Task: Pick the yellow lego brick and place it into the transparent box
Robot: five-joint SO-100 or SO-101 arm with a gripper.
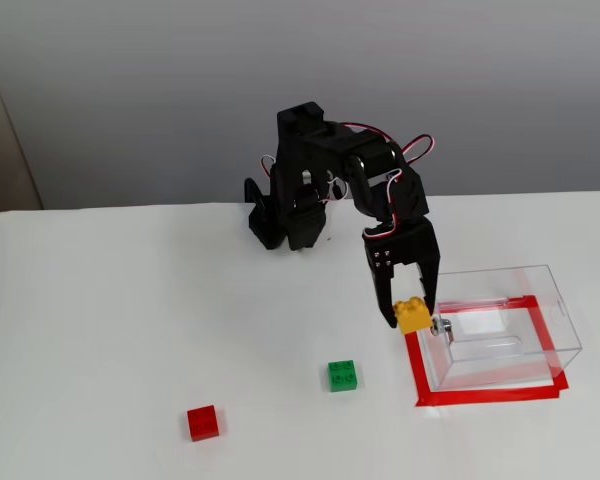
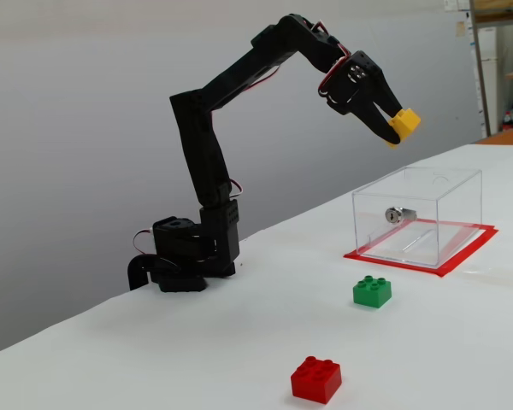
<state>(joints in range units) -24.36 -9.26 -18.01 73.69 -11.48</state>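
Observation:
My gripper (image 1: 413, 313) (image 2: 401, 126) is shut on the yellow lego brick (image 1: 413, 316) (image 2: 405, 122) and holds it in the air. In a fixed view the brick hangs high above the near side of the transparent box (image 2: 419, 216). The other fixed view shows it at the left wall of that box (image 1: 502, 325), by the small metal knob (image 1: 440, 326). The clear box sits on a red tape frame (image 1: 480, 392) and looks empty.
A green brick (image 1: 343, 375) (image 2: 373, 291) lies on the white table left of the box. A red brick (image 1: 203, 422) (image 2: 317, 379) lies nearer the front. The arm's black base (image 1: 280, 220) (image 2: 184, 256) stands at the back by the grey wall.

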